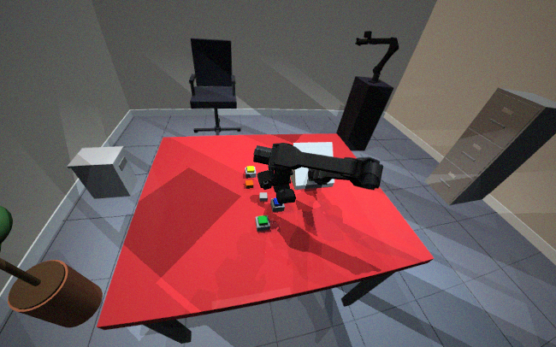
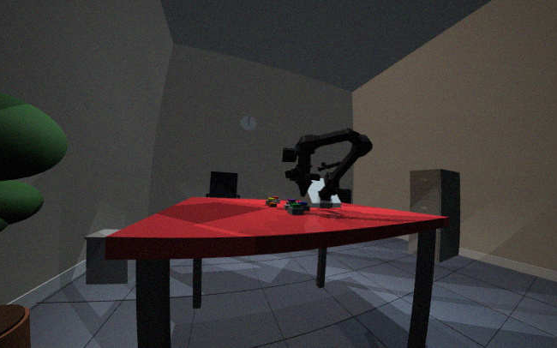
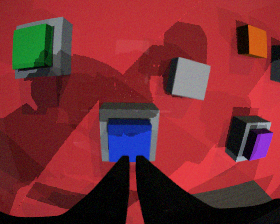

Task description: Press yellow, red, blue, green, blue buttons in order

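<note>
The black two-fingered tool (image 3: 132, 161) is closed, gripping nothing, its tips poised directly over the square blue button in a grey housing (image 3: 130, 139) on the glossy red tabletop (image 3: 78, 176). The green button (image 3: 32, 47) sits apart; a white cube (image 3: 189, 78) lies nearby.

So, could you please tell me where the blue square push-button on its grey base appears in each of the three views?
Top: the blue square push-button on its grey base sits near the red table's middle, just under the black gripper.
Exterior: a small blue speck in the far button cluster, barely resolvable.
Wrist: lower centre, directly ahead of the shut fingertips.
Shared landmark: the green square button beside it.
</note>
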Available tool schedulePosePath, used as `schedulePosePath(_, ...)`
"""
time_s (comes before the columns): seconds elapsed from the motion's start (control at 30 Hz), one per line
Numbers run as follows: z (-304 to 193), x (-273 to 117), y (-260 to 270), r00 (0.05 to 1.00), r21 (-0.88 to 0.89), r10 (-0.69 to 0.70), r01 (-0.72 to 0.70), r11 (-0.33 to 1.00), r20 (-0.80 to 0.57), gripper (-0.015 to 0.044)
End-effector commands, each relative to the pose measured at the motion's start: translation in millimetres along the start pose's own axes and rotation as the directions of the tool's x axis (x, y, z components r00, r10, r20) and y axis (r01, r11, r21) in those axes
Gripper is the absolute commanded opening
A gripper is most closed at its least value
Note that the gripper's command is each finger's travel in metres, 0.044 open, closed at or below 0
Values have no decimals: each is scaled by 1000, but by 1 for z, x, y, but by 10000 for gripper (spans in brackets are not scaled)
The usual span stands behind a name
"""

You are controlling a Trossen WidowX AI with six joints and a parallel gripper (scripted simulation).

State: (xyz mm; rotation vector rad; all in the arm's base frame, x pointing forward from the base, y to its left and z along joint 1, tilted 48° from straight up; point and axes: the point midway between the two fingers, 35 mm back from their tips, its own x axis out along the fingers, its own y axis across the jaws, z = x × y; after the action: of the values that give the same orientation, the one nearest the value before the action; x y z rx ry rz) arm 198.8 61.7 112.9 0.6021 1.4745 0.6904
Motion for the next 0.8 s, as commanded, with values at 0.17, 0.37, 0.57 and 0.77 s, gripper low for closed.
schedulePosePath(0.17,-1,15,1,1000,3,3,-3,1000,-2,20)
schedulePosePath(0.37,-1,25,1,1000,2,4,-4,1000,-2,20)
schedulePosePath(0.57,-1,33,1,1000,2,6,-6,1000,-2,20)
schedulePosePath(0.77,-1,33,1,1000,2,6,-6,1000,-2,20)
